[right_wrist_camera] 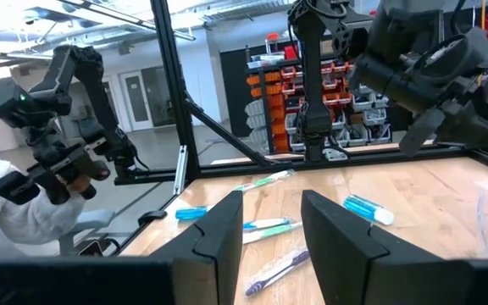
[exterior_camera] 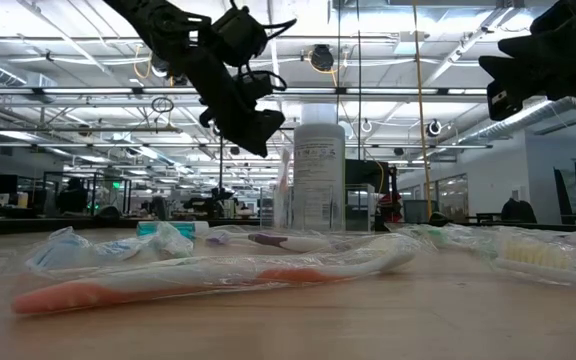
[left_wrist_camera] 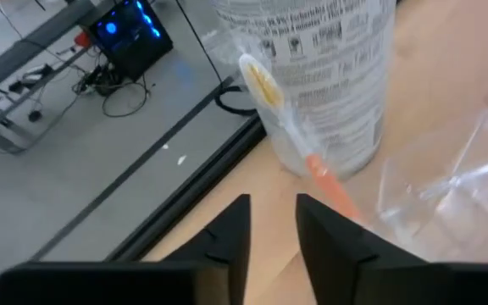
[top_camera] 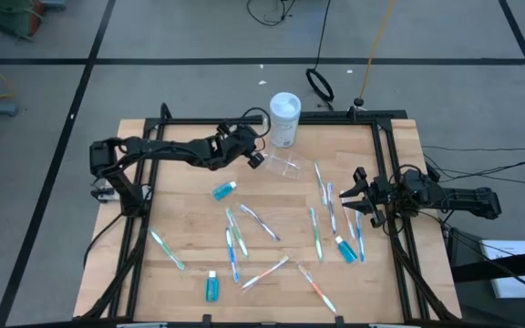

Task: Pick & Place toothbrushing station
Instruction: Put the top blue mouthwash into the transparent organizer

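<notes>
**Observer:** Toothbrushing station — where is it?

**Me:** From above, the toothbrushing station (top_camera: 285,165) is the small clear holder on the counter (top_camera: 180,205), just beside the white-capped container (top_camera: 284,119). My left gripper (top_camera: 256,159) hangs just beside it, off its edge. My right gripper (top_camera: 354,193) waits on the counter's right side, over a row of wrapped toothbrushes (top_camera: 331,202). More brushes and some blue tubes (top_camera: 224,189) lie scattered about.

**Observer:** And level with the counter?

**Me:** A wrapped orange toothbrush (exterior_camera: 208,275) fills the foreground. The container (exterior_camera: 318,176) stands behind it, with my left gripper (exterior_camera: 253,130) in the air beside it. I can't pick out the holder there.

**Observer:** Your left wrist?

**Me:** My fingers (left_wrist_camera: 227,237) stand a little apart with nothing between them. The clear holder (left_wrist_camera: 451,191) is off to one side, and an orange-handled brush (left_wrist_camera: 295,135) leans on the container (left_wrist_camera: 320,76).

**Observer:** Right wrist?

**Me:** Those fingers (right_wrist_camera: 219,229) are spread, empty, pointed across the counter.

**Observer:** What could go wrong?

**Me:** I judge the holder light, slick and thin-walled; a pinch on its rim could flip or slide it. Working so near, I might knock the container or that leaning brush over.

**Observer:** Any writing?

**Me:** The container's label has printed lines, probably product text, too blurred to read.
</notes>
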{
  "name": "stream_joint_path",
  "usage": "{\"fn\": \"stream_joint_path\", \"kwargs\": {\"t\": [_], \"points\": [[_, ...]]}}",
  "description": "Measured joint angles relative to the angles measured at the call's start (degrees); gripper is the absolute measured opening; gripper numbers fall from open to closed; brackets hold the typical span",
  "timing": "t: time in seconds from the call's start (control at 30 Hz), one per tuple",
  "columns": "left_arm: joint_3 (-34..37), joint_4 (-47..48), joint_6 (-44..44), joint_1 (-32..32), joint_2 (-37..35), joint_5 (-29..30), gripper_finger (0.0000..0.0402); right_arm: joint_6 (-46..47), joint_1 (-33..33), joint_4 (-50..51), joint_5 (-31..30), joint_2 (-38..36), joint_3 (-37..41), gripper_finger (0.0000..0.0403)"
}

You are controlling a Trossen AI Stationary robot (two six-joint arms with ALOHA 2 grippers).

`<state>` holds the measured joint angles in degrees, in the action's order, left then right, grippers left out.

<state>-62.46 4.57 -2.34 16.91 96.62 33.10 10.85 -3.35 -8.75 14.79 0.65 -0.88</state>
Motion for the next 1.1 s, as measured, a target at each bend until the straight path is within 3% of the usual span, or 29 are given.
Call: {"fn": "stream_joint_path", "kwargs": {"t": [0.23,0.4,0.5,0.77,0.93,1.1], "points": [[0.0,10.5,1.5,-0.3,-6.0,0.3,0.0152,-1.4,0.0,-1.0,-1.4,0.0,0.0,0.0114],[0.0,21.3,1.2,-0.5,-14.1,-0.1,0.0154,-12.4,0.0,-9.2,-17.6,0.1,0.0,0.0114],[0.0,27.8,0.0,-0.5,-18.9,-4.6,0.0154,-15.9,0.0,-17.5,-26.5,0.6,0.0,0.0114],[0.0,33.4,0.2,-0.4,-23.6,-21.1,0.0154,-16.7,-0.1,-36.5,-20.8,12.4,-0.5,0.0114],[0.0,33.3,-1.3,-0.5,-21.1,-28.6,0.0154,-14.4,-0.1,-32.7,-20.6,24.9,-4.8,0.0114],[0.0,33.0,-4.8,-0.9,-15.6,-29.5,0.0154,-13.8,-0.1,-30.9,-20.6,37.4,-7.7,0.0114]]}}
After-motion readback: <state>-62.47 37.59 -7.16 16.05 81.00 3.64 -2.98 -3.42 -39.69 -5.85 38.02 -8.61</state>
